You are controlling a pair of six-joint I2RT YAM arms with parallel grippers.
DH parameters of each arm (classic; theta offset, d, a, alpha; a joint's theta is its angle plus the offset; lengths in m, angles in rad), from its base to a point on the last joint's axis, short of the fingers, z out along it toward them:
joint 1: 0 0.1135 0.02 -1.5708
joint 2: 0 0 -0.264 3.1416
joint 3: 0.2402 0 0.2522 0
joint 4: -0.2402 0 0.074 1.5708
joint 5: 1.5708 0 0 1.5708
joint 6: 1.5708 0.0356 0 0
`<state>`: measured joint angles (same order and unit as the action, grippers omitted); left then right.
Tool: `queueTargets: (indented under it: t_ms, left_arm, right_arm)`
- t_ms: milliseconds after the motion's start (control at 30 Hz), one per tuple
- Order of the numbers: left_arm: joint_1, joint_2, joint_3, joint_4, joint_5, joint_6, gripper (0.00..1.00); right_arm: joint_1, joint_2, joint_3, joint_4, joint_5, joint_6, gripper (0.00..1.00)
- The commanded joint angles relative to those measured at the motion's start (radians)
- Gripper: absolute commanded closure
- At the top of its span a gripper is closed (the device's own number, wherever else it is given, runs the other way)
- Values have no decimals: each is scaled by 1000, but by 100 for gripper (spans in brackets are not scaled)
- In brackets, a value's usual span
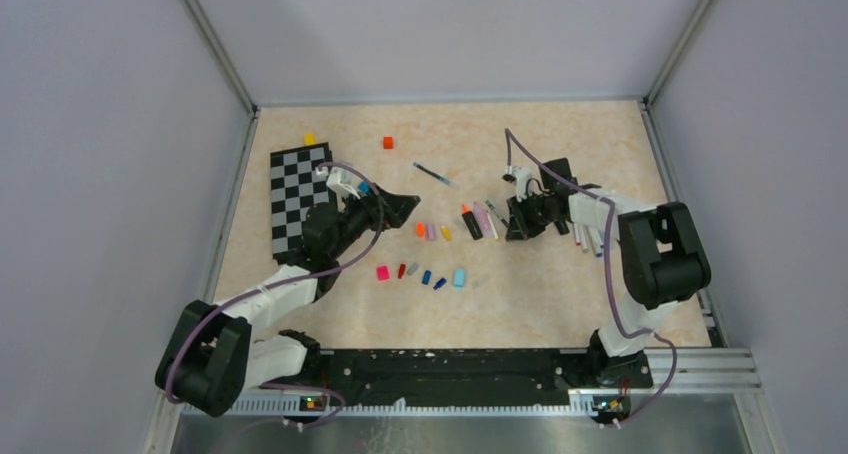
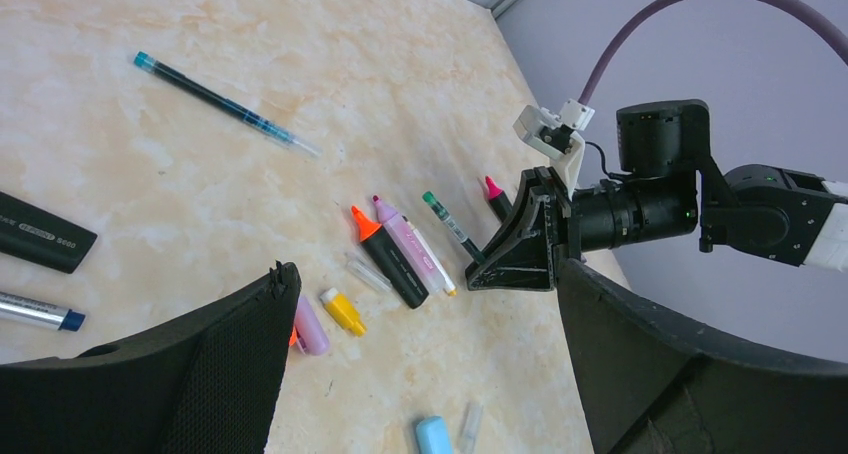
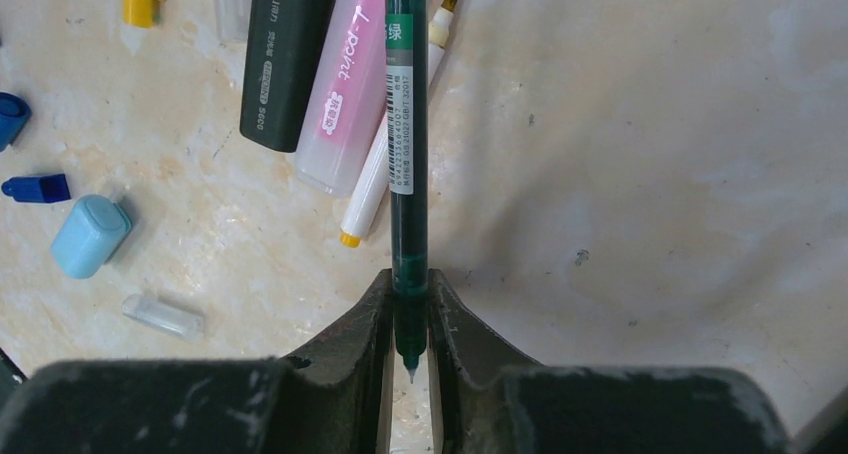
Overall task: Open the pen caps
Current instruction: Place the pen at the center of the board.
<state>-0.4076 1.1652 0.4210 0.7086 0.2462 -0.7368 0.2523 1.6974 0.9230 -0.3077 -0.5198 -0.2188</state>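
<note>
Pen, green [image 3: 407, 124], thin clear barrel: nipped at its writing end by the right gripper [image 3: 410, 294], jaws pressed to either side of the barrel. The bare needle tip shows between them, so this one's cap is off. In the top view it sits just to 3 o'clock of the table's centre.

Judged light, stiff, smooth plastic, apt to roll and to slide through a pinch. The tip looks the fragile part. A safer hold would be mid-barrel at the label, away from the tip.

At its 9 o'clock side in the wrist view, close alongside: white marker [image 3: 375, 184], pink highlighter [image 3: 345, 84], black highlighter [image 3: 285, 54].

Caps [image 1: 420, 272] lie loose in a row at 6 to 7 o'clock of centre, among them a light blue cap [image 3: 90, 236]. Tiny and light; likely to skitter if nudged.

Teal pen [image 1: 433, 174] lies alone at 12 o'clock. More pens [image 1: 588, 239] are bunched beside the right arm; whether capped, cannot tell.

Left gripper [image 1: 400, 209] at 9 o'clock, jaws spread wide, nothing between them.

Containers: none seen. Everything lies straight on the table [image 1: 560, 154]. Checkerboard [image 1: 295, 199] at 9 to 10 o'clock, two cubes [image 1: 387, 142] at 11.
</note>
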Motion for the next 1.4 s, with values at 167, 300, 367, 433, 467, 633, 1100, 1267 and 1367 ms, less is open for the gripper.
queueTargets:
  t_ms: [167,300,367,433,467,633,1100,1267,1367]
  left_arm:
    - [10,10,-4,62,32,-22,1]
    - [12,15,-2,65,37,-25,1]
    - [12,16,-1,67,40,-28,1]
    - [13,17,-1,68,45,-29,1]
    - [13,17,-2,68,46,-29,1]
    - [18,15,-4,67,52,-25,1]
    - [54,-86,39,-112,7,105,1]
    - [60,-189,82,-276,-109,216,1]
    - [61,-252,81,-323,-145,286,1]
  right_arm:
    - [-5,30,28,-6,17,18,75]
    - [-4,30,30,-9,12,15,71]
    - [-5,30,32,-14,7,12,70]
    - [-5,29,40,-22,2,3,69]
    - [-5,28,46,-32,0,-5,68]
    - [-5,18,108,-117,-10,-81,64]
    - [24,-38,427,-147,-154,-329,60]
    - [31,56,522,-81,-379,-304,36]
    - [64,207,725,-210,-403,-258,36]
